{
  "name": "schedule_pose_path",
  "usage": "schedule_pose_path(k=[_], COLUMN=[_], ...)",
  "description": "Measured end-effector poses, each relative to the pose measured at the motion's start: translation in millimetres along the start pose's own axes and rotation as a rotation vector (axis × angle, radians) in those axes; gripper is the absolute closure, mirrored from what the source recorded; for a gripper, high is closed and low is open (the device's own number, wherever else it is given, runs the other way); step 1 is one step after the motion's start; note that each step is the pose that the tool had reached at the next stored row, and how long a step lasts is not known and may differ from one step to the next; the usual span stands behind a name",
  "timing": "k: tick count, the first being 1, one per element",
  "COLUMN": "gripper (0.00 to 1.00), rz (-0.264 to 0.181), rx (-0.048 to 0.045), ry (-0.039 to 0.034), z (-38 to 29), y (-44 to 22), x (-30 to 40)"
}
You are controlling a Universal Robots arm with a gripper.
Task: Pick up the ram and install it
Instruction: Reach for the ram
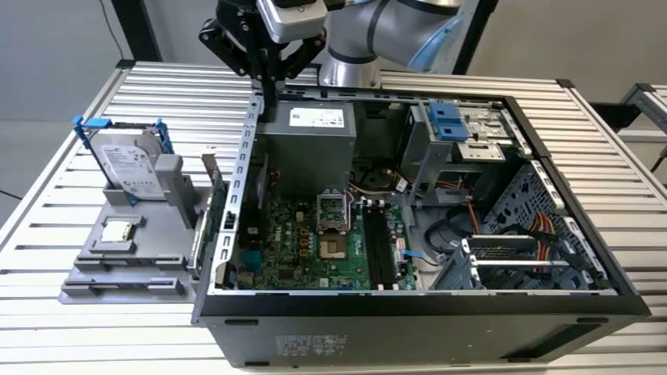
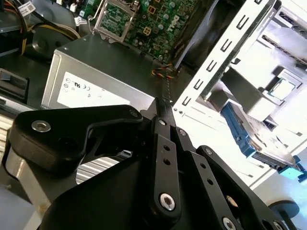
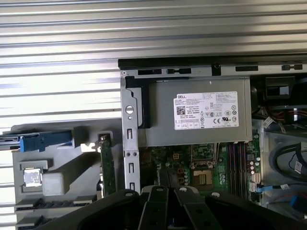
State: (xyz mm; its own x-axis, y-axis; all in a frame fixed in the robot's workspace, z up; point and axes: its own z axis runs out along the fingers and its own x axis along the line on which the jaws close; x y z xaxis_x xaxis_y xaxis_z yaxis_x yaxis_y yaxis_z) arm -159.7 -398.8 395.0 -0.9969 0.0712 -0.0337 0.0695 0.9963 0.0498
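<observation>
Gripper (image 1: pixel 269 103) is pinched closed, fingers (image 2: pixel 162 108) pressed together, hanging at the upper middle of the exterior view over the top-left corner of the open PC case (image 1: pixel 417 305). Where's the ram? Honestly can't tell. In the first wrist view a green board (image 3: pixel 108 165) stands on edge between the gray holder (image 1: pixel 125 277) and the case wall, but it could be either card. Everything sits on a slatted metal table (image 1: pixel 73 336). Behind it there's a plain gray wall (image 1: pixel 58 47) and a black post (image 1: pixel 140 27), with another slatted table (image 1: pixel 651 109) at the right edge.
</observation>
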Motion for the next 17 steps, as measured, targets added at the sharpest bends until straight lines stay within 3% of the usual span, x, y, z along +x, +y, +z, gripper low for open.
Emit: schedule_pose_path(k=[17], gripper=[1.0], rz=[0.0], rx=[-0.0006], ry=[-0.0089], z=[-2.7], y=[-1.5], x=[22.9])
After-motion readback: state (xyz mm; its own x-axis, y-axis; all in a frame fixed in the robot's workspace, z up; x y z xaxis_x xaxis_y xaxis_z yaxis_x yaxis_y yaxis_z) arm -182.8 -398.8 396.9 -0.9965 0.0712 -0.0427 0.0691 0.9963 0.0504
